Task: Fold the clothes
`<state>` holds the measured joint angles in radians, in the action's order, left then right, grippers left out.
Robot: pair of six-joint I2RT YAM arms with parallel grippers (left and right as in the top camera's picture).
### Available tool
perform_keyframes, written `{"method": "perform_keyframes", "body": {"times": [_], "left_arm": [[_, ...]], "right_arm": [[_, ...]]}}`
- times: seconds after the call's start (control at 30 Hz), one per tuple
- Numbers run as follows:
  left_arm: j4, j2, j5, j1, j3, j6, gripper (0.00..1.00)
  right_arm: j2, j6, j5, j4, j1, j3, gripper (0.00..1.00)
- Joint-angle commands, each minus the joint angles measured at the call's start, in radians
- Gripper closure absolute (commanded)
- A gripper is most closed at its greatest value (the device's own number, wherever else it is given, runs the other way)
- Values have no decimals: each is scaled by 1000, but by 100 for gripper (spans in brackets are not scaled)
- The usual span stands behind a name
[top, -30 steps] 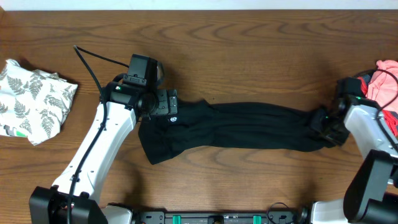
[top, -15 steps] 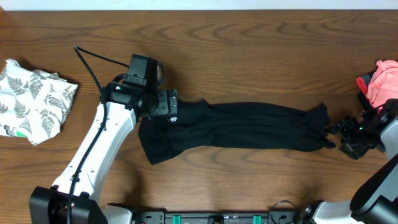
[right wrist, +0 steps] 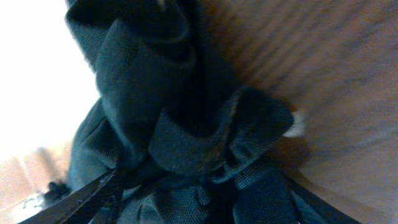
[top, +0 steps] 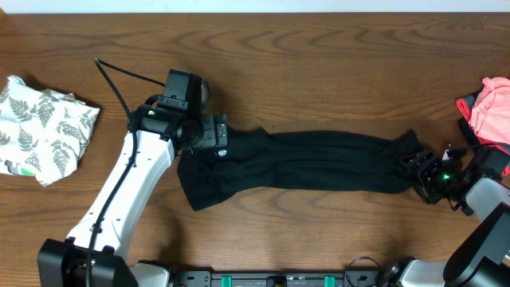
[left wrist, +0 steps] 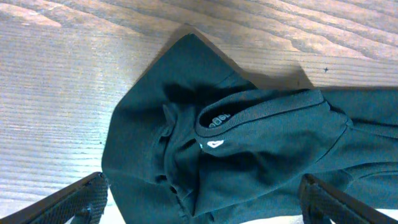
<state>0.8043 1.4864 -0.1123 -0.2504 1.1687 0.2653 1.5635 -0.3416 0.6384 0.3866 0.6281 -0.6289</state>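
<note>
The black garment (top: 307, 163) lay stretched in a long, rumpled band across the middle of the wooden table (top: 319, 56), its wider end to the left and its narrow, bunched end to the right. The left gripper (top: 213, 131) hovered over the wide end, beside a small white logo (top: 223, 153). In the left wrist view its fingers (left wrist: 74, 199) were spread far apart at the lower corners, with the collar (left wrist: 261, 112) and a white mark (left wrist: 213, 144) lying between them, and nothing pinched. The right gripper (top: 422, 171) was at the narrow end. In the right wrist view its fingers (right wrist: 93, 193) stood apart with gathered black cloth filling the gap. Whether they pressed on that cloth or only flanked it could not be told. A crumpled white fern-print piece (top: 44, 127) sat at the table's left edge, well apart from the black garment. A pink piece (top: 490, 108) lay at the right edge, near the right arm.
</note>
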Motion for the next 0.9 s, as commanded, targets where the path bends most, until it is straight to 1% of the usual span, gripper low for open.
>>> {"method": "perform_keyframes", "body": {"times": [0.0, 0.07, 0.2, 0.27, 0.33, 0.4, 0.43, 0.47, 0.5, 0.53, 0.6, 0.7, 0.8, 0.87], "left_arm": [[3, -3, 8, 5, 17, -2, 2], [3, -3, 8, 5, 17, -2, 2], [3, -3, 8, 5, 17, -2, 2], [3, -3, 8, 5, 17, -2, 2], [3, -3, 8, 5, 17, -2, 2], [3, -3, 8, 5, 17, -2, 2], [3, -3, 8, 5, 17, -2, 2], [3, -3, 8, 5, 17, -2, 2], [3, -3, 8, 5, 17, -2, 2], [2, -3, 8, 5, 17, -2, 2], [3, -3, 8, 5, 17, -2, 2], [2, -3, 8, 5, 17, -2, 2], [3, -3, 8, 5, 17, -2, 2], [3, -3, 8, 5, 17, -2, 2]], "right_arm": [[47, -58, -93, -45, -1, 94, 29], [47, -82, -98, -98, -1, 114, 31], [47, -108, -115, -143, -1, 120, 36], [47, -108, -120, -160, -1, 120, 41], [47, -108, -122, -170, -1, 120, 55], [47, -111, -127, -188, -1, 120, 73], [47, -111, -126, -200, -1, 120, 80], [47, -109, -127, -215, -3, 120, 85], [47, -99, -134, -236, -3, 120, 93], [47, -87, -134, -251, -5, 119, 99], [47, -45, -126, -298, -8, 117, 99], [46, -5, -93, -298, -7, 82, 99], [34, 48, -13, -236, -8, 3, 99], [10, 69, -10, -160, -8, -59, 99]]}}
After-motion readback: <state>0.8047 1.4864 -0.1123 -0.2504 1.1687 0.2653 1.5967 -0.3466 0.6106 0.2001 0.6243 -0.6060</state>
